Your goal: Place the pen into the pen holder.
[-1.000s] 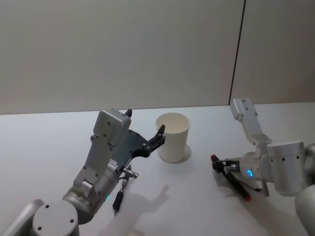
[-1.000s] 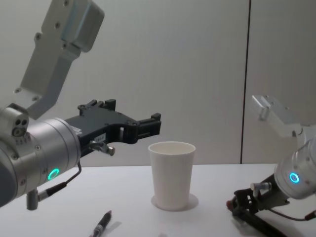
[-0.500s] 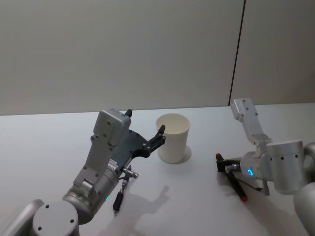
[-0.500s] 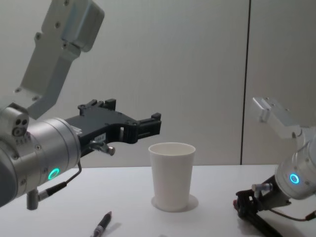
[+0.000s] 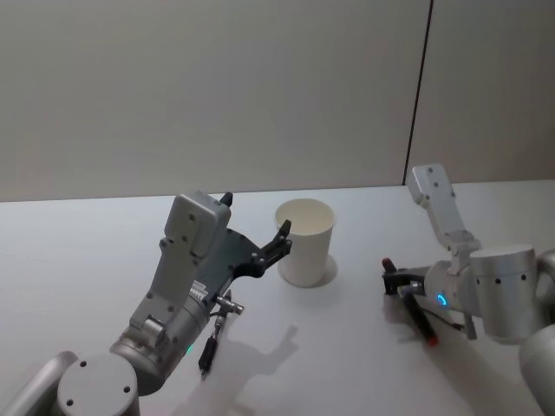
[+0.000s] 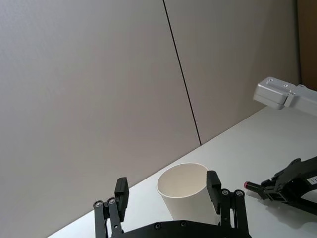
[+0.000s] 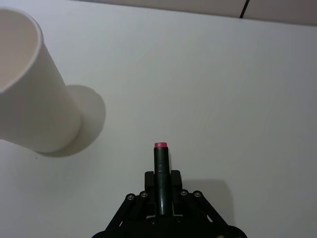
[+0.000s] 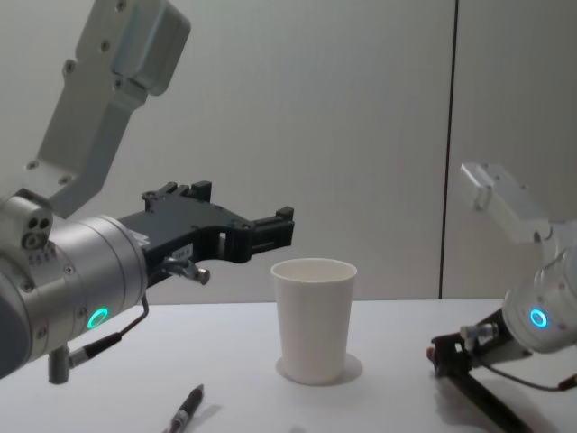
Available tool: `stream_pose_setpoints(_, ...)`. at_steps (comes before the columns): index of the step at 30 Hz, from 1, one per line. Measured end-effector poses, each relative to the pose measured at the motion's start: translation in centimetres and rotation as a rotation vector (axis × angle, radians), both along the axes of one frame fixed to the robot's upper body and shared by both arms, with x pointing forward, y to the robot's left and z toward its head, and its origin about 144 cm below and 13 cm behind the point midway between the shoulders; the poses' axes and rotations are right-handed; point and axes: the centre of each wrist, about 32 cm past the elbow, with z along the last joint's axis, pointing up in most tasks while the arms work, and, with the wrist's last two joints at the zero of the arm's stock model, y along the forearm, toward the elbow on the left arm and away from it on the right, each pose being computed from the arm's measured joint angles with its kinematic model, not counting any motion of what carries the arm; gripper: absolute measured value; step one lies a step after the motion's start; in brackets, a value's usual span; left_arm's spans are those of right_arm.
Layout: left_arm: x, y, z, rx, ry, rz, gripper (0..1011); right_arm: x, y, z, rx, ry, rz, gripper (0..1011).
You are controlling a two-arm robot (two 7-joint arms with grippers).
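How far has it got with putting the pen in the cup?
Done: the right gripper has its jaws shut on the red-tipped pen. In hand: that pen is low by the table, right of the pen holder. Left: carrying it to the pen holder, which looks empty, and dropping it in. The left gripper hangs open beside it.

My head camera looked forward and down on the surface (image 5: 87,251), and my chest camera sat lower and looked across it from the side. My left wrist camera faced the wall (image 6: 99,99) beyond, my right wrist camera stared down close at the surface; all four shared the pen holder (image 5: 305,247).
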Motion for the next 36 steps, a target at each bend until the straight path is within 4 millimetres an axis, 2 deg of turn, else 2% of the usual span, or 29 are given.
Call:
stream_pose_setpoints(20,0.0,0.0,0.0,0.0,0.0,0.0,1003,-1.8,0.3,1.4,-0.049,-0.268,0.032,172)
stream_pose_setpoints(36,0.0,0.0,0.0,0.0,0.0,0.0,1003,-2.9,0.0,1.7,-0.084,-0.524,0.083,172)
